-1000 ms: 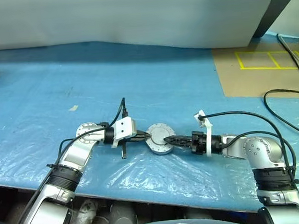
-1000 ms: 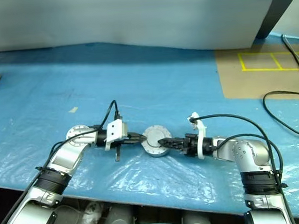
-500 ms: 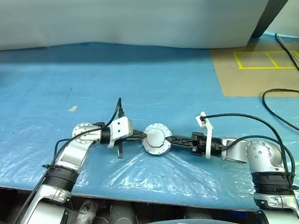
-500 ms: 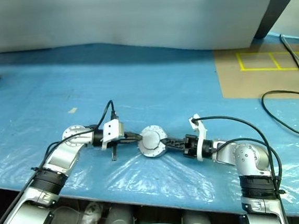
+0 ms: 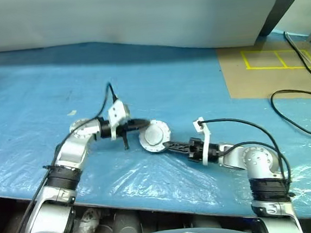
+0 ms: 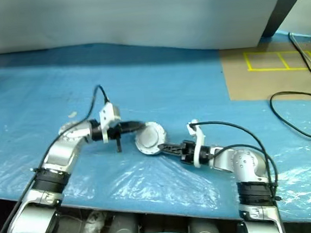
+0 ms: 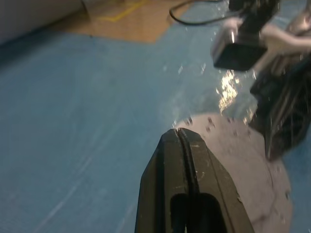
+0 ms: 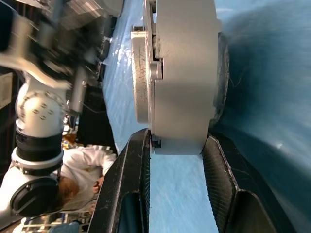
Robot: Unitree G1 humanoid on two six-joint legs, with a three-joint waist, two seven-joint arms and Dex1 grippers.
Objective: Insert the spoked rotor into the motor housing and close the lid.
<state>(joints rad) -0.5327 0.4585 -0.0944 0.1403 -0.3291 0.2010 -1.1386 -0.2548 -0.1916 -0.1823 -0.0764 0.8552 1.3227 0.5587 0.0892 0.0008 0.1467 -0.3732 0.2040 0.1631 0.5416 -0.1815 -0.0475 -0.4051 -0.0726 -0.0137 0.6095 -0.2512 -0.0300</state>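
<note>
1. Housing [image 5: 155, 135] is off the surface [image 5: 196, 85], held between my two tools, smooth silver face up toward the head camera. No windings visible from here.
2. Right tool [image 8: 177, 145]: fingers straddle the housing's edge, one on each face, clamped on it. Judged a firm pinch, but only at the rim.
3. Left tool [image 5: 140, 124]: fingers fully together, nothing between them, tips at the housing's rim on the side opposite the right tool. Can't tell whether they touch or just sit beside it.
4. Step in hand, my read: handling the closed-up motor before setting it down.
5. To do it well: keep the right pinch steady, move slowly, use the left tips as a stop against the rim, not a push. A rim-only grip could let the puck pivot or slip.
6. Set it flat on the surface near where it hangs before letting go. Plastic film there looks slick and wrinkled.
</note>
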